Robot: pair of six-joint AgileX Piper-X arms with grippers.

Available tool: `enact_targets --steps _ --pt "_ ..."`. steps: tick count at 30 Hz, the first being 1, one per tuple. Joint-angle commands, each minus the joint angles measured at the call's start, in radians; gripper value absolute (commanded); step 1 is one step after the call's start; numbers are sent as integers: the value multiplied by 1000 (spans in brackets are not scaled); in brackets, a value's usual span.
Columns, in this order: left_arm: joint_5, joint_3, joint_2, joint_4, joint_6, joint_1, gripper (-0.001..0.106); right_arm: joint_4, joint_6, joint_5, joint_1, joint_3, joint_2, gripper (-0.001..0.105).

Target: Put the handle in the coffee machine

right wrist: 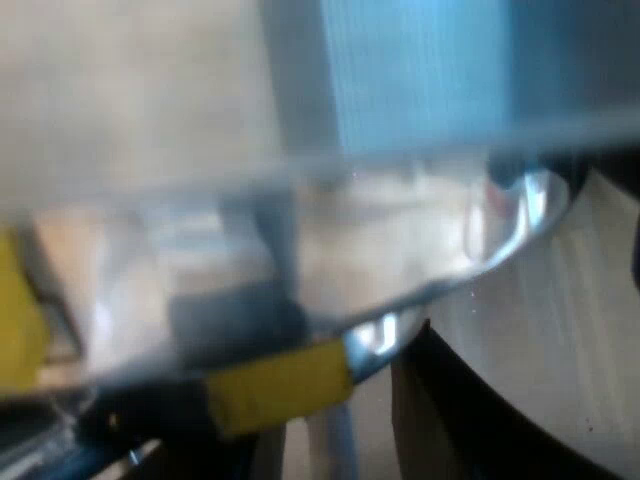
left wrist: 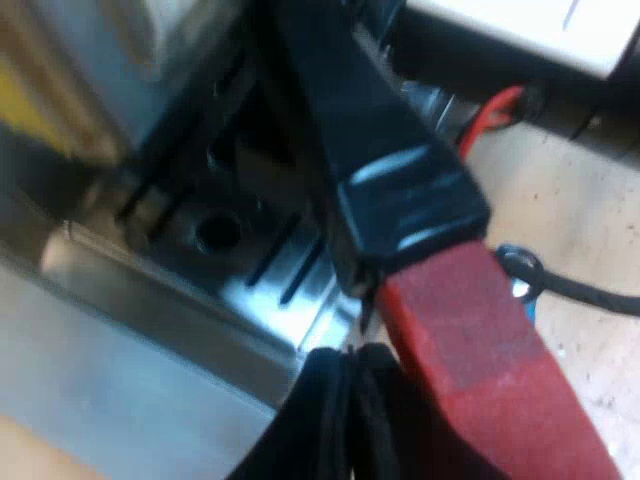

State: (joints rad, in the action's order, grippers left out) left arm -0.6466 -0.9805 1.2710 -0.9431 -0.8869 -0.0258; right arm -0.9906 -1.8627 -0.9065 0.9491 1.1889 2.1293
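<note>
The handle [left wrist: 400, 190], with its red end [left wrist: 470, 350], lies just beside the left gripper [left wrist: 345, 400], over the machine's slotted drip tray [left wrist: 240, 285]. Whether this gripper clamps it, one cannot tell. The locking-in seems still left to do; the holder's metal head is hidden

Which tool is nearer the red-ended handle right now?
Left. The left tool is beside the handle's red end, above the machine's drip tray; the right tool is at a shiny rim, its distance to the handle unclear.
</note>
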Motion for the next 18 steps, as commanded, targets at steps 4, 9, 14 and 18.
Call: enact_targets --steps 4,9,14,18 --pt "27 16 -10 6 -94 31 0 141 60 67 22 24 -72 31" --pt "52 42 -10 37 -149 85 0 324 134 126 22 22 -112 31" --pt "103 108 -30 103 -193 124 0 420 144 172 22 5 -150 31" --pt "112 117 -61 109 -206 124 0 429 170 264 20 -40 -193 31"
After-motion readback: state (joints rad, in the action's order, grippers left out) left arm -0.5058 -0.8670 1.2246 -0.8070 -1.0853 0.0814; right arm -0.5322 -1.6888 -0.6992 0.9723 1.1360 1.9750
